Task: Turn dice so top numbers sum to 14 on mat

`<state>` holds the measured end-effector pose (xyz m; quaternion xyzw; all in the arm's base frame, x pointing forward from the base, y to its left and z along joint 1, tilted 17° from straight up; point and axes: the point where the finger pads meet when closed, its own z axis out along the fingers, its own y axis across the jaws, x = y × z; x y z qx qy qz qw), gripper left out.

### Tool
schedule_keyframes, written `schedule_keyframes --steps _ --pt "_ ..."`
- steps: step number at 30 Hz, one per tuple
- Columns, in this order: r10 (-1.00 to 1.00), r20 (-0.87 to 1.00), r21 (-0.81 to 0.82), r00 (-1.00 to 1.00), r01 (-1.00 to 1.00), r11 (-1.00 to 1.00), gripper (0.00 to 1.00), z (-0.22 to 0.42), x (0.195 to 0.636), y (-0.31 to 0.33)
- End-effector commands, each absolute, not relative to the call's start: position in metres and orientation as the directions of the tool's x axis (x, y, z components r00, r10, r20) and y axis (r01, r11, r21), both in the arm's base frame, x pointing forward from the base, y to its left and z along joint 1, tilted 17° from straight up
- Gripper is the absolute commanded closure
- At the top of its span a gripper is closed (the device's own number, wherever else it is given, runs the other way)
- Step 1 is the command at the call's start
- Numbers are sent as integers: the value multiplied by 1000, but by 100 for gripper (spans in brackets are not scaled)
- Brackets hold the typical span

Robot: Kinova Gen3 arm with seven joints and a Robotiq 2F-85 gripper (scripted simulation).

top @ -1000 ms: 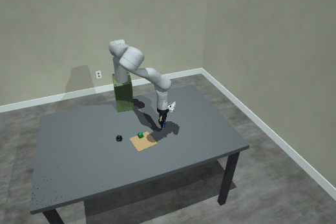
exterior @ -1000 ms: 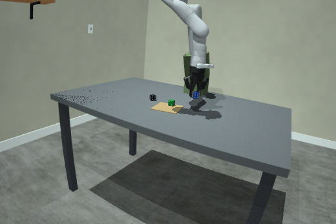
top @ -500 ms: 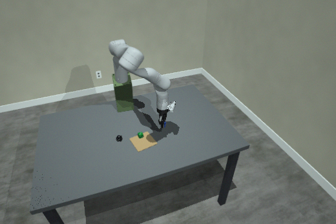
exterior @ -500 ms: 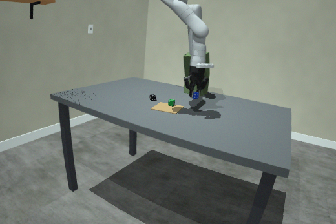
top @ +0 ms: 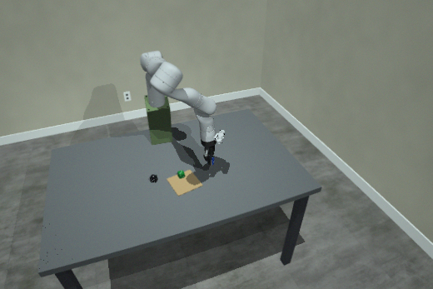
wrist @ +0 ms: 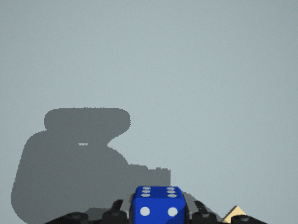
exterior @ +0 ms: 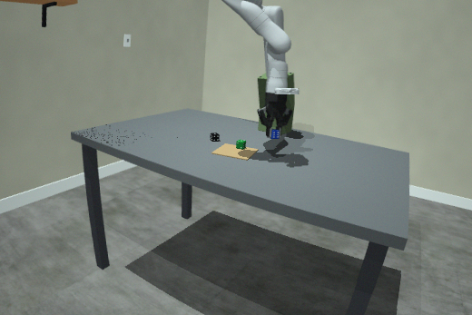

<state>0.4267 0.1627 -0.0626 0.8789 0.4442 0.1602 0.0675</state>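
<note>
My gripper point(top: 211, 160) point(exterior: 275, 133) point(wrist: 158, 207) is shut on a blue die point(top: 212, 159) point(exterior: 275, 133) point(wrist: 159, 205) and holds it in the air above the table, just right of the mat. In the wrist view the die shows the top two dots of a cut-off face toward the camera and a six-dot face beyond it. A tan mat point(top: 186, 185) point(exterior: 229, 151) lies flat on the table; one corner of it shows in the wrist view point(wrist: 236, 214). A green die point(top: 181, 173) point(exterior: 240, 143) sits on the mat's back corner. A black die point(top: 153, 178) point(exterior: 214, 136) lies on the table left of the mat, off it.
The grey table point(top: 104, 214) point(exterior: 345, 188) carries the arm's green base block point(top: 158, 124) point(exterior: 262, 97) at its back edge. The gripper's shadow falls on the table right of the mat.
</note>
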Motion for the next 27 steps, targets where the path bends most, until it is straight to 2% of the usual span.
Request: schedule_keyframes --steps 1,27 --pt "799 233 257 554 758 -600 74 -64 424 159" --pt "748 508 250 426 758 -602 74 -63 423 161"
